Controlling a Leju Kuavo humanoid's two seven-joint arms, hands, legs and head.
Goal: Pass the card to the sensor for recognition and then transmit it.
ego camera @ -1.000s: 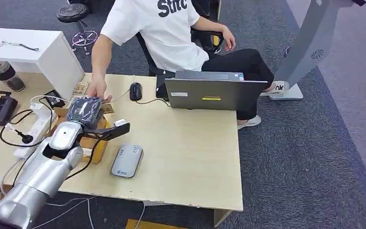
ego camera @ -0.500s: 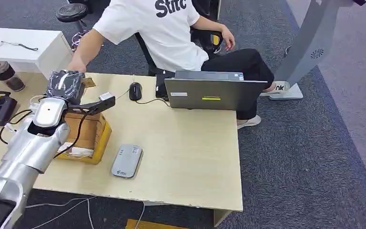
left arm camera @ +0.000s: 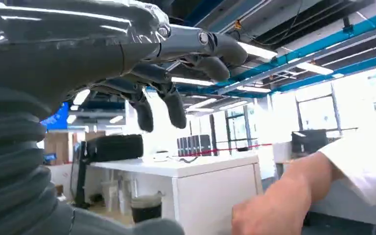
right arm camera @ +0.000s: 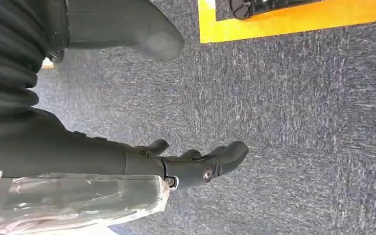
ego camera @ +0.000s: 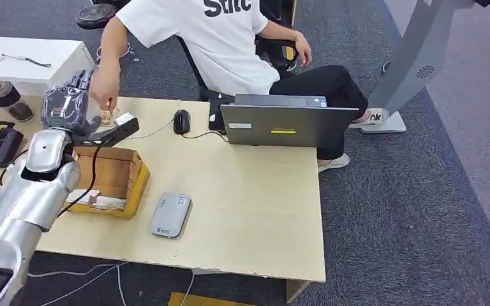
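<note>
Card [ego camera: 107,117] sits pinched in the person's hand [ego camera: 105,86], just right of the raised left robot hand [ego camera: 64,107], whose fingers [left arm camera: 176,105] are spread and hold nothing. Right robot hand [right arm camera: 196,164] hangs open over carpet. Reader [ego camera: 170,215] lies near-right on the worktop [ego camera: 255,197].

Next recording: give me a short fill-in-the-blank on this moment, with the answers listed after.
1. The robot's left hand is raised beside a ____'s hand.
2. The grey card reader lies on the ____.
3. The cardboard box sits to the ____ of the card reader in the head view.
4. The right hand hangs over ____.

Answers: person; table; left; carpet
</note>
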